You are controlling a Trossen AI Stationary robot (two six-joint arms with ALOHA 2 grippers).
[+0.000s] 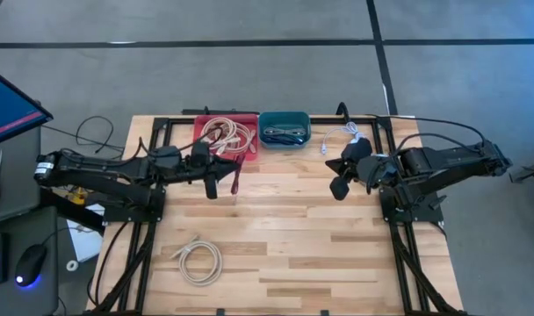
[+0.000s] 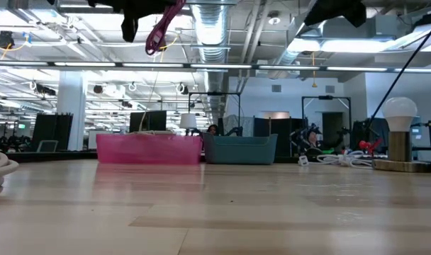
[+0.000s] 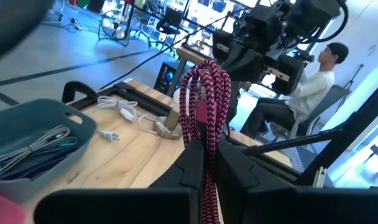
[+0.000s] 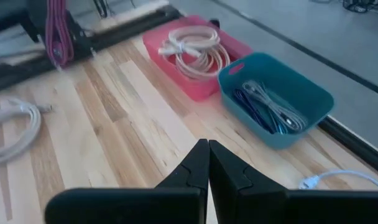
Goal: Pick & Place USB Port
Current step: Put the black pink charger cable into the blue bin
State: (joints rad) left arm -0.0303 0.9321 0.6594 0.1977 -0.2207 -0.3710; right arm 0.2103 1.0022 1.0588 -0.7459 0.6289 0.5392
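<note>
Left claw (image 3: 204, 165) closed on a red braided cable (image 3: 206, 99), held well above the worktop (image 1: 285, 228), its coil dangling just in front of the pink bin (image 1: 226, 136). Judgement: the handover step is in hand. To do it well I should bring the open right claw to the cable before closing it, keep the loop from snagging the fingers, and release the left claw only once the right one holds the cable. Teal bin (image 1: 284, 128) sits beside the pink one, holding dark cables. Right claw (image 4: 207, 162) is pressed closed, empty, moving over the worktop's right side toward the left claw. White cable (image 1: 198, 261) lies loose on the near worktop.
</note>
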